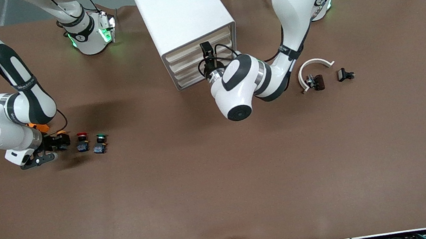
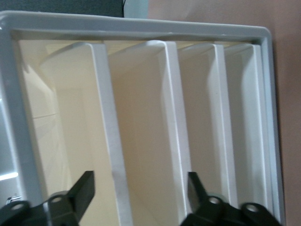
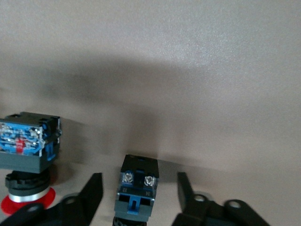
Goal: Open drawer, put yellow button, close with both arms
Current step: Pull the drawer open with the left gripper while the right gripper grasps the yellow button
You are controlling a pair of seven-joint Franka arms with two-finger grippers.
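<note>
The white cabinet (image 1: 180,7) stands near the robots' bases, and all four drawers look shut. The top drawer (image 1: 201,39) shows in the left wrist view (image 2: 70,117) at one end of the row. My left gripper (image 1: 206,48) is open right in front of the upper drawer fronts, its fingers (image 2: 84,188) apart and holding nothing. The yellow button (image 1: 61,134) stands on the table toward the right arm's end. My right gripper (image 1: 52,149) is low over it and open. In the right wrist view the button's black and blue body (image 3: 136,190) lies between the spread jaws, untouched.
A red-capped button (image 1: 82,141) and a green-capped button (image 1: 100,143) stand close beside the yellow one. Toward the left arm's end lie a white curved piece (image 1: 312,67), a dark brown part (image 1: 317,82) and a small black part (image 1: 345,74).
</note>
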